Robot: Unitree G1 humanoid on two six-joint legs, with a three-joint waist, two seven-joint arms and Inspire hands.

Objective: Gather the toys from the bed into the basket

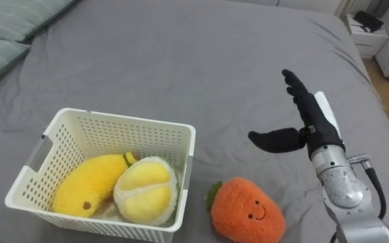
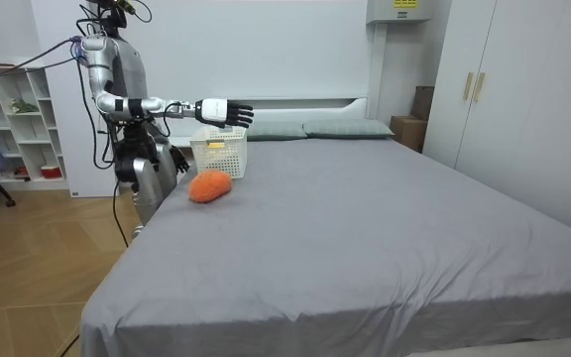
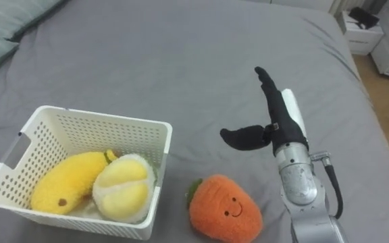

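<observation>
Room view. A bed (image 2: 365,218) under a grey sheet takes up most of the room, with white wardrobes (image 2: 504,89) at the room view's right and an open shelf (image 2: 18,119) at its left. The robot stands at the bed's side. Its right hand (image 2: 224,112) is held out above the sheet and its left hand (image 2: 179,162) hangs low by the bed's edge. A white basket (image 2: 218,154) stands on the sheet before the robot, and an orange carrot toy (image 2: 209,186) lies just beside it.

Left eye view. The right hand (image 1: 309,115) is seen with fingers straight and thumb spread wide, and nothing is held. The carrot toy (image 1: 248,210) lies on the sheet nearer the robot than the hand, to the hand's left and clear of it. Its long axis runs roughly across the view. Its green leaves (image 1: 211,192) are turned towards the basket (image 1: 147,128), its tapered end towards the right, and its stitched face upwards. A long yellow toy (image 1: 90,185) and a round pale-yellow toy (image 1: 145,192) lie side by side in the basket. Pillows (image 1: 5,27) are seen at upper left.

Right eye view. The same arrangement is shown: spread hand (image 3: 275,118) above and right of the carrot toy (image 3: 225,209), leaves towards the basket (image 3: 100,125).
</observation>
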